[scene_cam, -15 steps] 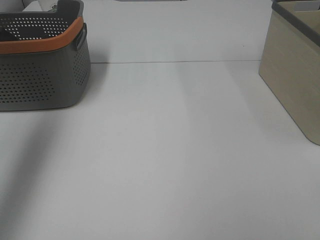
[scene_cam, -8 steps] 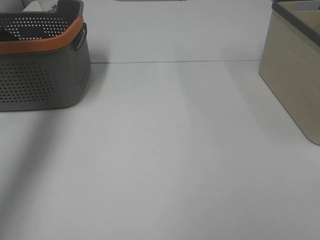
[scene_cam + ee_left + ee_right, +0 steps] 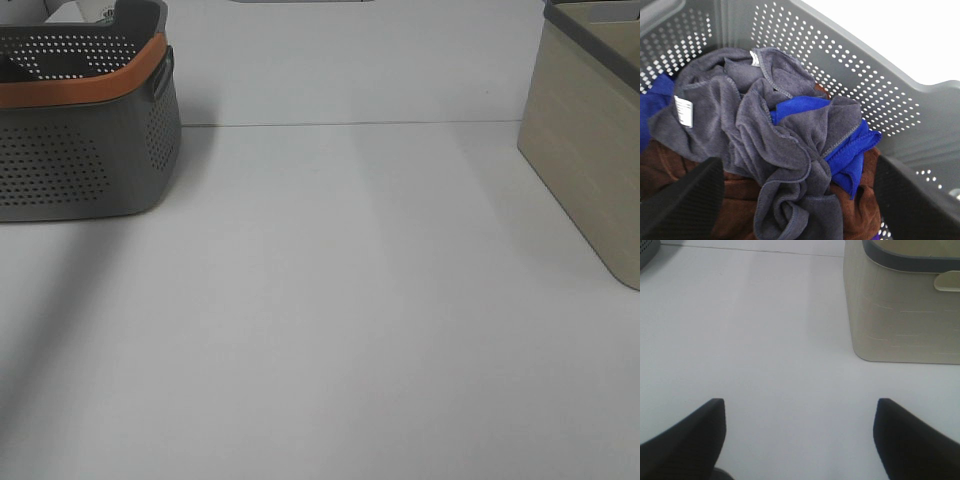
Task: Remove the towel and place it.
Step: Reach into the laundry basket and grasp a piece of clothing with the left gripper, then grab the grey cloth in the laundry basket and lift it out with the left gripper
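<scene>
Left hand [image 3: 797, 162]: it is hanging spread open just above the pile, holding nothing; both fingers [image 3: 685, 200] are standing apart from the cloth.
Towel [image 3: 765, 135]: it is lying crumpled on top of the pile inside the basket, with its folds running in many directions. A closing hand is probably catching only one thin fold, and then the towel is slipping out during the lift.
Blue cloth [image 3: 850, 150]: it is poking out between the towel's folds, touching them. The risk is that the fingers are pinching it together with the towel, so both are coming out.
Brown cloth [image 3: 665, 165]: it is lying under the towel and could be dragged up by friction.
Basket [image 3: 865, 85]: its perforated wall is rising near the pile; a hanging corner of the towel could be catching on the rim.
Right hand [image 3: 799, 405]: it is waiting open and empty over the bench [image 3: 330, 300].
Beige bin [image 3: 900, 320]: it is standing well apart from the basket, so a weak grip is risking a drop on the way.
</scene>
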You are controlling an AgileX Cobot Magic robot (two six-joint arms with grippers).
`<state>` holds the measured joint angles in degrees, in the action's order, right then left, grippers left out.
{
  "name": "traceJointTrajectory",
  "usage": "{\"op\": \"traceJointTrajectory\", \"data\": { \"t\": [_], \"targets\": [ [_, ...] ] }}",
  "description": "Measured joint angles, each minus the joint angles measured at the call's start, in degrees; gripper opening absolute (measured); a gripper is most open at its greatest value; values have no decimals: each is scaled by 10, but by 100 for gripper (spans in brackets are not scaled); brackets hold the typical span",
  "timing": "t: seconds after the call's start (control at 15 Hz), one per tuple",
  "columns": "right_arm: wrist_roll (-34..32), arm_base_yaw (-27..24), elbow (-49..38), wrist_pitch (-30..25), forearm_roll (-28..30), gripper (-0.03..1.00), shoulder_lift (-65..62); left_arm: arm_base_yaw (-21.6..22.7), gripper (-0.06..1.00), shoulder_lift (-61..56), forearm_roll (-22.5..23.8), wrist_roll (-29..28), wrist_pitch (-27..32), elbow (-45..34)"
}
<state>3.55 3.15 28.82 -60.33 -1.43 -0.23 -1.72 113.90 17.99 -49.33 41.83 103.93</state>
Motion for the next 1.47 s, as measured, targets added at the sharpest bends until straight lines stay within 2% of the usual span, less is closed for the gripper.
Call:
{"op": "traceJointTrajectory", "data": {
  "t": [0.27, 0.47, 1.07, 1.2, 1.27, 1.33, 1.47],
  "targets": [
    [-7, 0, 0, 0, 2, 79, 0, 0, 76, 52, 17, -65, -44, 0],
    [-15, 0, 0, 0, 2, 79, 0, 0, 76, 83, 28, -92, -74, 5],
    [-15, 0, 0, 0, 2, 79, 0, 0, 74, 138, 33, -109, -95, 18],
    [-16, 0, 0, 0, 2, 79, 0, 0, 65, 140, 51, -113, -99, 18],
    [-16, 0, 0, 0, 2, 79, 0, 0, 57, 140, 65, -117, -99, 18],
    [-16, 0, 0, 0, 2, 79, 0, 0, 45, 140, 77, -126, -99, 18],
    [-17, 0, 0, 0, 2, 79, 0, 0, 13, 140, 91, -139, -99, 18]
  ]
}}
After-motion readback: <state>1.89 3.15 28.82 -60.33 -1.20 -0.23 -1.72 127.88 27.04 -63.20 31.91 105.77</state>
